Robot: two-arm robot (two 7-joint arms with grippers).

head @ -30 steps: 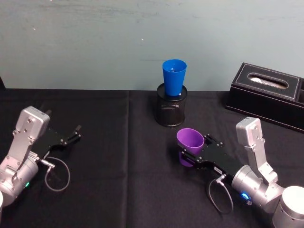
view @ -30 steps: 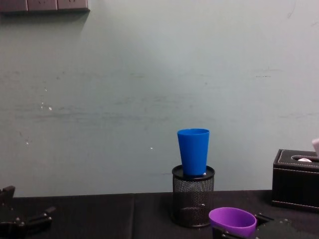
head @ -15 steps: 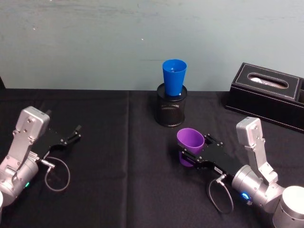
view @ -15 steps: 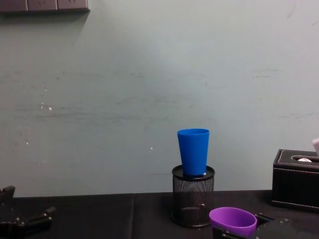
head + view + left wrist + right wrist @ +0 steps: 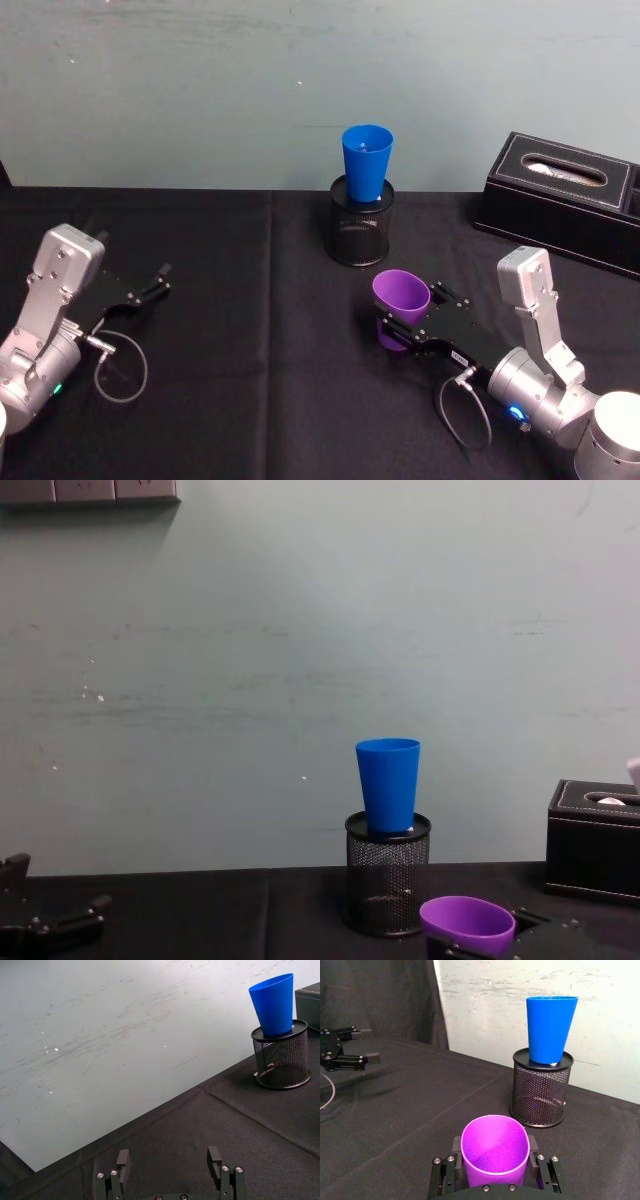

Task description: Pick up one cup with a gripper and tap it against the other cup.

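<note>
At the near right, the right arm reaches forward and to the left, low over the black cloth (image 5: 250, 330), with its silver wrist raised behind the flat black right gripper (image 5: 398, 325). Its fingers (image 5: 456, 1144) are clamped on either side of the purple cup (image 5: 401, 295), gripping the lower wall. The cup's open mouth faces up and stands clear above the fingers, and nothing shows inside it. Whether its base touches the cloth cannot be told.

At the near left, the left arm lies low, pointing forward and to the right. The left gripper (image 5: 160, 279) has its fingers spread apart, with only cloth between them.

Farther back, just beyond the purple cup and a little to its left, stands the round black mesh pen holder (image 5: 360, 235). The blue cup (image 5: 366, 160) sits upright on its top, mouth up, all of its height above the holder's rim. The purple cup is near the holder but apart from it.

At the far right lies a black box (image 5: 560, 205) with something pale in its lid slot. A pale wall (image 5: 200, 90) is behind.
</note>
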